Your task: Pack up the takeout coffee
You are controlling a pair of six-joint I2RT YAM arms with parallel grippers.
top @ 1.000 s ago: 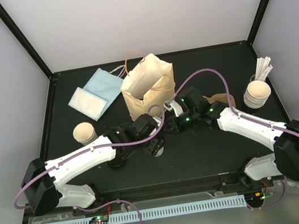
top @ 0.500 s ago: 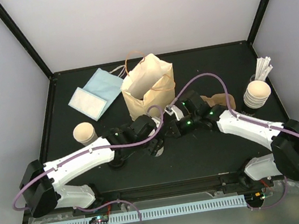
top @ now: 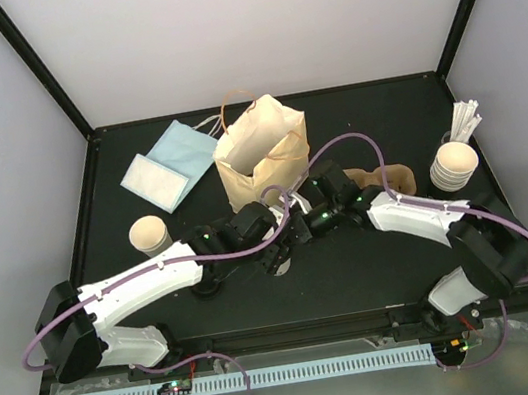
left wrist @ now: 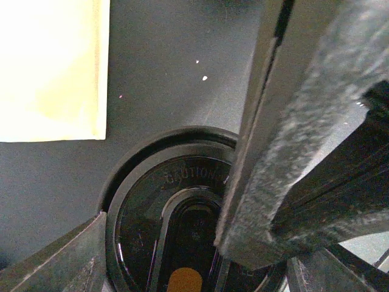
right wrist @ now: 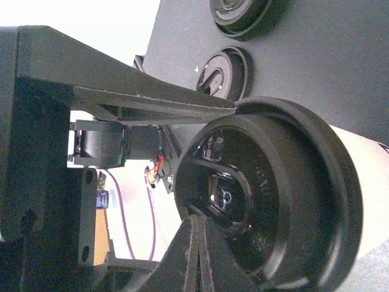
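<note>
From above, the cup [top: 149, 235] stood mostly hidden between the left claw [top: 280, 243] and right claw [top: 297, 229], which met near the bag [top: 262, 152]. Left wrist: left jaws straddled a lid [left wrist: 152, 204] wide; pinching or not, I couldn't tell. Right wrist: right claw was clenched empty, tips at that lid, which capped a cream body [right wrist: 368, 194].

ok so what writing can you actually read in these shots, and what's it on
"CAUTION": raised letters on the black lid in the left wrist view; anything after that word is covered.
Raised letters on top of the lidded cup in the right wrist view: too blurred to read.
Paper bag, napkins, cup stack: no print visible from above.
</note>
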